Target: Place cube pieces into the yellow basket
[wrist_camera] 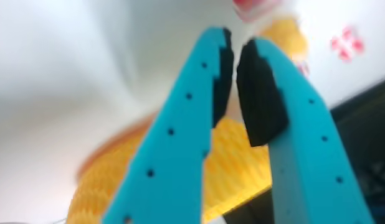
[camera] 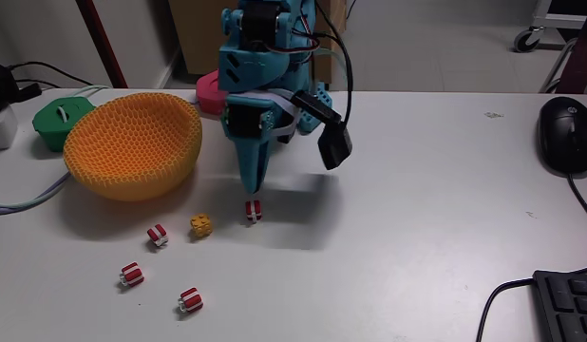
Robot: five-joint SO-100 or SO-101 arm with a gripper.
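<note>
In the fixed view, the gripper is pointing down just above a red cube, its fingers nearly pressed together and holding nothing. The yellow basket is sitting at ten o'clock from it. A yellow cube and three more red cubes are lying at eight o'clock. A green disc is sitting behind the basket. A mouse is lying far at three o'clock.

In the wrist view, the blurry fingers are leaving a thin gap, with the basket behind them.

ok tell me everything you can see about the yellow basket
The yellow basket is a large round bowl of yellow-orange honeycomb mesh that looks knitted or woven. It sits upright and open on the white table, at the left in the fixed view, and looks empty inside. A green disc lies just behind it. The cube pieces lie apart in front of it.
</note>
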